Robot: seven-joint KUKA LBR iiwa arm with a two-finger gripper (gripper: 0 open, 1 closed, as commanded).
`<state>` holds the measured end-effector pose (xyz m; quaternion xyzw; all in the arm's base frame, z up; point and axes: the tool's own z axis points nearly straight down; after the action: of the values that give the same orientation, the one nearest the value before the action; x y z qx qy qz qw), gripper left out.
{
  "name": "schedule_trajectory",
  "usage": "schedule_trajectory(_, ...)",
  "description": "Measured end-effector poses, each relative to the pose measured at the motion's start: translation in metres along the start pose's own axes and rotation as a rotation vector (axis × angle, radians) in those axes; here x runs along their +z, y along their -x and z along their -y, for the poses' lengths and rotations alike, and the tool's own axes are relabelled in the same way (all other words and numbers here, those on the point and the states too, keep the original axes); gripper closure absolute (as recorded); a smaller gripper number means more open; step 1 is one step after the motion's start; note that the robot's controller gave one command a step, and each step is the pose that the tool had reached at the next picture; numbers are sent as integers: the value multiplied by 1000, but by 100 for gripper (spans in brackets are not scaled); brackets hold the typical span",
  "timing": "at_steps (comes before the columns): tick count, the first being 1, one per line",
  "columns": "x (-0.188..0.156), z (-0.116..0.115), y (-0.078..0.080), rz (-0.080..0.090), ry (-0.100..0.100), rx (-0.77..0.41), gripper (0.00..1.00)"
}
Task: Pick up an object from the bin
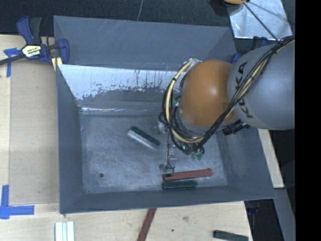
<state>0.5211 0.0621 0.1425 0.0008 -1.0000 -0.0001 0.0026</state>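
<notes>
My gripper (169,163) hangs below the arm's orange cover, low over the bin floor near the front wall. Its tip stands just above the left end of a reddish-brown flat bar (193,173) that lies lengthwise along the front of the bin. A dark green bar (179,185) lies right in front of the brown one, parallel to it and against the front wall. To the gripper's upper left a short grey and dark green stick (143,136) lies slanted on the floor, apart from the gripper.
The arm and its cable loops cover the right half of the bin. A small dark speck (102,174) sits on the floor at the front left. The sloping bin wall rises close in front of the two bars.
</notes>
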Motion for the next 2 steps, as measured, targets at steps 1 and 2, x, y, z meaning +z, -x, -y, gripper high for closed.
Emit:
schedule_trajectory(1, -4, 0, 2, 8, 0, 2, 0)
schedule_trajectory(2, 59, -59, 51, 14, 3, 123, 0)
